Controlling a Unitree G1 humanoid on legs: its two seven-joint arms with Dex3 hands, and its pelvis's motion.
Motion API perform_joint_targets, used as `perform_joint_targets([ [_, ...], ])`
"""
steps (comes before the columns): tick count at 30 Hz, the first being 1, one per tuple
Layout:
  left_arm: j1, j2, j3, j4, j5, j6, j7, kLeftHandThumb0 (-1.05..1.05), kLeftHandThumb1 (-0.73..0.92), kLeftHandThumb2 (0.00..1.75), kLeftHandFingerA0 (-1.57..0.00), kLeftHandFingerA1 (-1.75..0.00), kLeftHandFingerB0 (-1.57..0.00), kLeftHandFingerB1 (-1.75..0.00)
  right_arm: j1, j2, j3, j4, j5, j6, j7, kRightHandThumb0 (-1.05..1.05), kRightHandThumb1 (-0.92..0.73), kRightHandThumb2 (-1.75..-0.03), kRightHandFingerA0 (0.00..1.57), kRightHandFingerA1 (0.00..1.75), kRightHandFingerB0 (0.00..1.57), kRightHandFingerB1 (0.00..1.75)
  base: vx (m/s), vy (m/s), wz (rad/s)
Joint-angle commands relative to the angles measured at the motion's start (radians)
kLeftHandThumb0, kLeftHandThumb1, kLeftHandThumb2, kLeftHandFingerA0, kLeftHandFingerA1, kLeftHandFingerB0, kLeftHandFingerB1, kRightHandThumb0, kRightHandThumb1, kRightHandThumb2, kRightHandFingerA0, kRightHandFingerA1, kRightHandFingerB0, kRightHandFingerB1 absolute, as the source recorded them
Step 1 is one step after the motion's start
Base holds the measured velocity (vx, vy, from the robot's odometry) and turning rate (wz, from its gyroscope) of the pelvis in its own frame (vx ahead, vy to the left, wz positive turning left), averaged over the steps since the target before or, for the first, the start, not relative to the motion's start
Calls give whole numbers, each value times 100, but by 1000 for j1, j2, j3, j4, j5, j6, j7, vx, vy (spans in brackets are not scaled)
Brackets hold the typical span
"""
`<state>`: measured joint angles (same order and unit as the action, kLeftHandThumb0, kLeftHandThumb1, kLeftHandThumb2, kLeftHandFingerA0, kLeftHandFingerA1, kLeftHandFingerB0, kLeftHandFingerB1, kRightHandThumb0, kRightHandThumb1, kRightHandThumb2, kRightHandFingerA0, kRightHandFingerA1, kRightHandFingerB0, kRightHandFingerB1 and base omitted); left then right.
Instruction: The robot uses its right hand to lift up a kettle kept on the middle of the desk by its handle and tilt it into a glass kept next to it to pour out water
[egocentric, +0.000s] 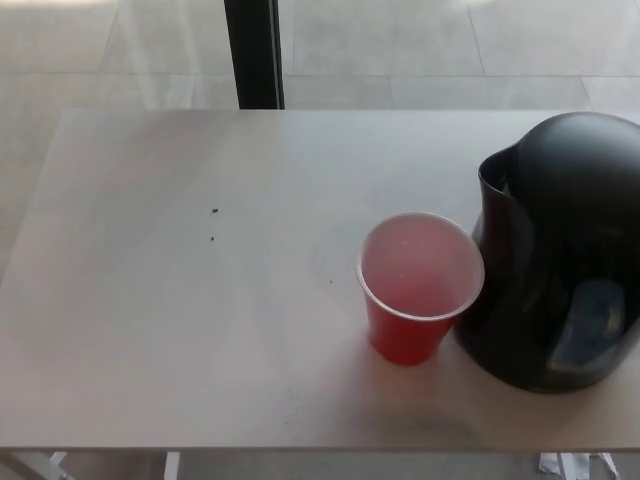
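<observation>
One black kettle (560, 250) upright on white desk (180, 300), red cup (418, 288) touching its left, no robot hand visible

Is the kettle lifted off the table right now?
No, the black kettle stands upright on the white table beside the red cup, with no robot hand in view.

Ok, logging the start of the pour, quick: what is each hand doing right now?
Left hand: not in view.
Right hand: not in view; nothing grips the kettle, which stands on the table beside the red cup.
</observation>
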<state>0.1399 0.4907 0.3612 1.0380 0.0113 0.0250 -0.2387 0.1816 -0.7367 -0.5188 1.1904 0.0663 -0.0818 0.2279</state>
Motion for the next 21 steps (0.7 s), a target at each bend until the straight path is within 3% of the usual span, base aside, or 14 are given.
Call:
perform_joint_targets([
  [1, -10, 32, 29, 27, -72, 28, -79, -83, 81, 66, -35, -38, -25, -31, -9, -21, -43, 42, 72, -81, 71, -61, -41, -76, 24, 57, 19, 46, 0, 0, 0],
  [4, -2, 37, 49, 24, -95, 32, -81, -83, 79, 65, -38, -41, -25, -30, -15, -4, -61, 42, 81, -144, 39, -71, -43, -79, 41, 62, 30, 46, 0, 0, 0],
  [5, -7, 35, 82, 21, -130, 38, -89, -81, 75, 63, -39, -43, -20, -30, -28, -2, -74, 33, 88, -142, -11, -72, -51, -57, 90, 70, 46, 37, 0, 0, 0],
  [6, -15, 44, 111, 9, -156, 36, -103, -86, 63, 99, -31, -53, -10, -40, -66, -4, -103, 27, 106, -137, -107, -75, -43, -84, 91, 86, 39, 47, 0, 0, 0],
  [8, -15, 49, 115, 0, -155, 41, -110, -86, 63, 99, -31, -53, -10, -40, -78, -4, -114, 29, 107, -138, -127, -75, -43, -84, 91, 86, 39, 47, 0, 0, 0],
  [9, -32, 48, 156, 13, -193, 28, -118, -87, 62, 96, -27, -50, -11, -40, -102, -19, -153, 19, 146, -137, -101, -77, -48, -82, 85, 115, 27, 47, 0, 0, 0],
  [10, -39, 48, 175, 18, -208, 22, -122, -87, 62, 96, -27, -50, -11, -40, -113, -25, -173, 16, 161, -138, -90, -77, -48, -82, 85, 115, 27, 47, 0, 0, 0],
  [11, -54, 52, 184, 16, -209, 27, -110, -87, 64, 97, -32, -51, -11, -40, -134, -49, -179, 2, 159, -144, -79, -79, -60, -58, 29, 69, 9, 40, 0, 0, 0],
  [12, -49, 51, 193, 16, -210, 25, -107, -87, 64, 97, -32, -51, -11, -40, -140, -59, -183, -3, 155, -147, -71, -79, -60, -58, 29, 69, 9, 40, 0, 0, 0],
  [13, -60, 57, 205, 23, -218, 24, -120, -88, 66, 98, -31, -51, -10, -39, -173, -90, -187, -11, 157, -122, -60, -84, -60, -58, 12, 44, 2, 34, 0, 0, 0],
  [14, -56, 62, 212, 28, -221, 21, -130, -88, 66, 98, -31, -51, -10, -39, -177, -99, -191, -13, 159, -116, -53, -84, -60, -58, 12, 44, 2, 34, 0, 0, 0],
  [15, -61, 69, 213, 23, -222, 29, -133, -79, 78, 64, -37, -43, -19, -28, -198, -117, -190, -15, 158, -105, -52, -79, -47, -90, 6, 39, 2, 29, 0, 0, 0],
  [20, -100, 88, 214, 26, -228, 7, -138, -80, 80, 65, -39, -41, -19, -29, -314, -211, -158, -66, 150, -140, 16, -88, -49, -74, 3, 43, 2, 26, 0, 0, 0],
  [21, -103, 87, 201, 14, -219, 2, -131, -81, 81, 65, -44, -43, -21, -29, -346, -231, -160, -104, 165, -144, 48, -78, -45, -92, 2, 46, 1, 29, 0, 0, 0],
])
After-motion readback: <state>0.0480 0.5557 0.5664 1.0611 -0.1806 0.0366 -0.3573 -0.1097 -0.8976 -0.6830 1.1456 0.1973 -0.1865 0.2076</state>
